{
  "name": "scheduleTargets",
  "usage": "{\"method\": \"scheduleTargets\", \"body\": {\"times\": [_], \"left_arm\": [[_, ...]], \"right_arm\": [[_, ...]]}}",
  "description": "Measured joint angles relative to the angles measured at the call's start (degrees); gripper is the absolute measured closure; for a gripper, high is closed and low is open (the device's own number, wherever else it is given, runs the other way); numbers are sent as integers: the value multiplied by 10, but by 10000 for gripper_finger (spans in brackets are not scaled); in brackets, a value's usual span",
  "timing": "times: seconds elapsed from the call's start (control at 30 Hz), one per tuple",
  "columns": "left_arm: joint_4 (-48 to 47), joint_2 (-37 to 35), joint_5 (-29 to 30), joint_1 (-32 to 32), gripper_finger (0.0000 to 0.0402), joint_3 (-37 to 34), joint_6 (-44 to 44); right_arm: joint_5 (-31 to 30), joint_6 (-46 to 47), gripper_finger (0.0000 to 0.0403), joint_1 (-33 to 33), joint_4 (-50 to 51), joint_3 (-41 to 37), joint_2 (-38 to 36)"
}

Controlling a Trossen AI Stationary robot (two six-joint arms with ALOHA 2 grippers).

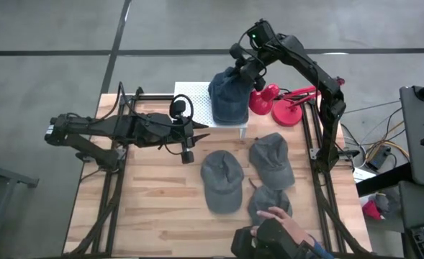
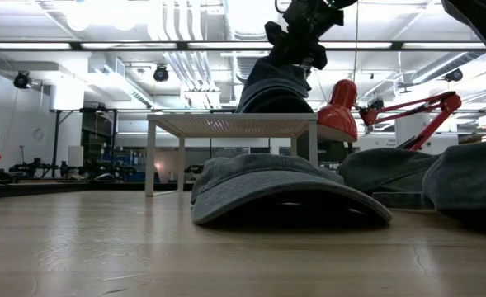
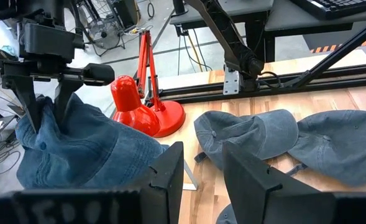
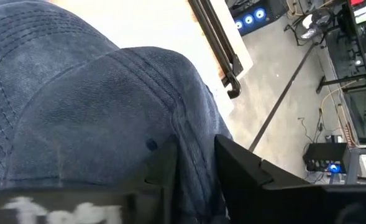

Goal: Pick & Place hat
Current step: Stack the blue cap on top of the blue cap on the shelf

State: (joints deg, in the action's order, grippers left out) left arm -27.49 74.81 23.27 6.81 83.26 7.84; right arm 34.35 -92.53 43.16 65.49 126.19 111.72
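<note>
Resting on the white perforated stand (image 1: 197, 97), the blue denim cap (image 1: 227, 97) sits at its drop spot. The right gripper (image 1: 246, 66) straddles its crown; whether the fingers grip or have let go, I cannot tell. The left gripper (image 1: 197, 133) waits nearby, jaws narrowly parted and empty.

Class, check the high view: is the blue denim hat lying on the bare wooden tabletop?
No. The blue denim hat sits on the white perforated stand, raised above the wood, with the right pincer at its top.
</note>
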Motion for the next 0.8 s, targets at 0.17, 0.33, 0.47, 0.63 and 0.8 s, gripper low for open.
{"method": "scheduleTargets", "body": {"times": [0.17,0.33,0.47,0.63,0.8], "left_arm": [[0,0,0,0,289,0,0],[-6,0,0,0,289,0,-1],[-6,0,0,0,289,0,-1],[-6,0,0,0,289,0,0],[-6,0,0,0,289,0,0]], "right_arm": [[0,0,278,0,0,0,0],[0,9,263,0,3,0,-1],[1,77,259,-2,2,0,-7],[1,133,259,-3,2,0,-15],[1,173,265,-3,-3,0,-15]]}}
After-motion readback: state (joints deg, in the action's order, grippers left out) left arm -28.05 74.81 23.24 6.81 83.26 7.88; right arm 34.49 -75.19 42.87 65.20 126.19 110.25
